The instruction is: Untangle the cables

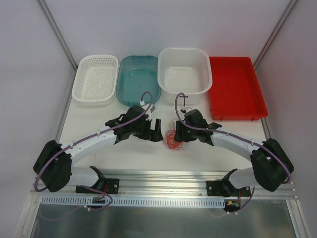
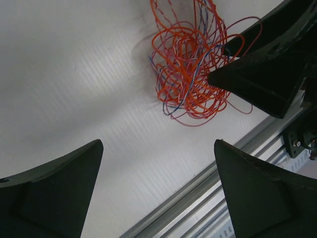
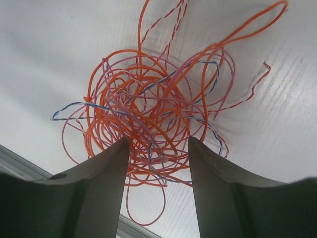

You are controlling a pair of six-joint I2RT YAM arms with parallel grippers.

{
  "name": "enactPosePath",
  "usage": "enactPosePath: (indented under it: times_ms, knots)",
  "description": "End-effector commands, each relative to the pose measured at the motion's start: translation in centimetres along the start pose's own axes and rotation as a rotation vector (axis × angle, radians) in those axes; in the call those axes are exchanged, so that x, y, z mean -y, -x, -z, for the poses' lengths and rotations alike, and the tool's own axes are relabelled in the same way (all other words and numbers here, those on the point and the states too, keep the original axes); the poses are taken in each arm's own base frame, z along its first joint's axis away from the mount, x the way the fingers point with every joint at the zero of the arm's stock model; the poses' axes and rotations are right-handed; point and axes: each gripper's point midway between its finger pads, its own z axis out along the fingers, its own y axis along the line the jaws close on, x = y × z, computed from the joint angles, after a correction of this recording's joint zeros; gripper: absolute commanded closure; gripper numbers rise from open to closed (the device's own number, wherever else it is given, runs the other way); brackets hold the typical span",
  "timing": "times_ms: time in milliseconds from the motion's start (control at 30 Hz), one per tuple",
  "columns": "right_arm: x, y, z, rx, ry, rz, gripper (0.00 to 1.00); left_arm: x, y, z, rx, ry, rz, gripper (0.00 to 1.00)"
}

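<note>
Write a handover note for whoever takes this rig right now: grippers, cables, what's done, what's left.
Left gripper: open wide, holding nothing, hovering beside the cables.
Right gripper: open, fingers straddling the tangle's near edge, loose strands between them, none visibly pinched.
Cables: one knotted bundle on the table between the two grippers, mostly orange with some pink and blue-white strands.
Done: no strand separated yet.
Left: pull every strand free and lay them apart.
</note>
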Motion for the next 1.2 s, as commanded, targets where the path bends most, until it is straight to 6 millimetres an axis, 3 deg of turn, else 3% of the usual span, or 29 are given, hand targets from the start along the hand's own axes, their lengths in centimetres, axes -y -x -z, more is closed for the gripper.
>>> enactPosePath:
  times_ms: [0, 100, 300, 467, 567, 600, 667, 733, 900, 1000, 1167]
  knots:
    - [-1.0, 1.9, 0.6, 0.111, 0.046, -0.054, 0.46, 2.2, 3.7, -1.2, 0.101, -0.007, -0.146, 0.04]
    - [-0.7, 1.6, 0.5, 0.13, 0.053, -0.077, 0.46, 2.0, 3.6, -3.2, 0.079, 0.033, -0.189, 0.09]
    - [-1.0, 1.6, 0.4, 0.149, 0.08, -0.104, 0.46, 3.2, 4.1, -5.2, 0.08, 0.038, -0.282, 0.31]
    - [-1.2, 1.5, 0.3, 0.154, 0.108, -0.118, 0.46, 3.0, 3.8, -6.8, 0.058, 0.056, -0.3, 0.46]
    - [-1.4, 1.5, 0.3, 0.159, 0.129, -0.121, 0.46, 3.1, 3.7, -7.2, 0.051, 0.053, -0.308, 0.62]
    - [-1.4, 1.3, 0.1, 0.156, 0.131, -0.124, 0.46, 3.1, 3.6, -7.3, 0.048, 0.05, -0.31, 0.88]
    - [-1.4, 1.4, 0.0, 0.162, 0.136, -0.135, 0.46, 3.1, 3.4, -7.5, 0.043, 0.054, -0.315, 1.0]
    - [-1.4, 1.2, -0.2, 0.155, 0.135, -0.137, 0.46, 3.1, 3.4, -7.4, 0.044, 0.054, -0.315, 1.0]
    - [-1.0, 0.4, -1.4, 0.13, 0.125, -0.158, 0.46, 4.2, 4.6, -5.3, 0.107, 0.033, -0.32, 1.0]
    - [-0.1, -0.3, -2.2, 0.108, 0.099, -0.181, 0.47, 6.1, 6.8, -1.8, 0.202, -0.012, -0.324, 1.0]
    - [2.9, -1.4, -2.9, 0.08, -0.005, -0.248, 0.49, 6.2, 9.2, 3.7, 0.299, 0.051, -0.292, 1.0]
